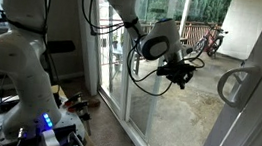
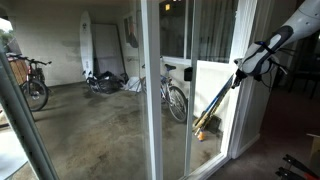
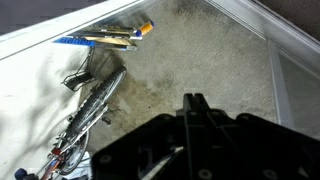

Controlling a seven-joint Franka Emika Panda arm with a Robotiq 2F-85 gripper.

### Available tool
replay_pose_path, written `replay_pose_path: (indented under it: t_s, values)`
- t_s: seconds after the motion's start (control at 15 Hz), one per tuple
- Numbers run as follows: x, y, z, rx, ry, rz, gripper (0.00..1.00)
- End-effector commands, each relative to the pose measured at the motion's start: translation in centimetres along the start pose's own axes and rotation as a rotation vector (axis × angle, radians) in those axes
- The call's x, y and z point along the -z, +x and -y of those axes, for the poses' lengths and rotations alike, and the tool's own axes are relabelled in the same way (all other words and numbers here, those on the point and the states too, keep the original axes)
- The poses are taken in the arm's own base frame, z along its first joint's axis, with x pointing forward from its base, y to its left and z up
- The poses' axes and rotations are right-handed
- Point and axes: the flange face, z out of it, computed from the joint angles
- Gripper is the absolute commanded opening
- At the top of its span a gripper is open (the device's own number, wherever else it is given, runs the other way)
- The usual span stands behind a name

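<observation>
My gripper hangs in the air close to a sliding glass door, pointing mostly down. In the wrist view its two black fingers are pressed together with nothing between them. It also shows in an exterior view, at the glass beside the white door frame. A curved grey door handle sits to the gripper's right, apart from it. Through the open doorway the wrist view shows a patio floor, a bicycle and a yellow and blue broom head.
The robot's white base and cables stand inside. Outside are bicycles, a broom leaning by the door and a white board against the wall. A white door frame crosses the wrist view.
</observation>
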Motion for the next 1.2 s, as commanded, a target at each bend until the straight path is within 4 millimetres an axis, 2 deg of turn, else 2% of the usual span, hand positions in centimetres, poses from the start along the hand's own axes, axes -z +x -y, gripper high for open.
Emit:
replay_pose_path:
  t_s: [0.0,0.67,0.93,1.0,1.13]
  values:
    - [2.2,-1.5,3.0,0.065,-0.004,-0.017,0.05]
    - [7.0,-4.6,7.9,0.001,0.053,0.001,0.05]
    - [9.8,-5.6,9.9,-0.04,0.075,0.001,0.06]
    - [7.5,-4.8,8.6,-0.003,0.063,0.0,0.06]
    - [8.7,-5.1,9.2,-0.02,0.067,-0.001,0.06]
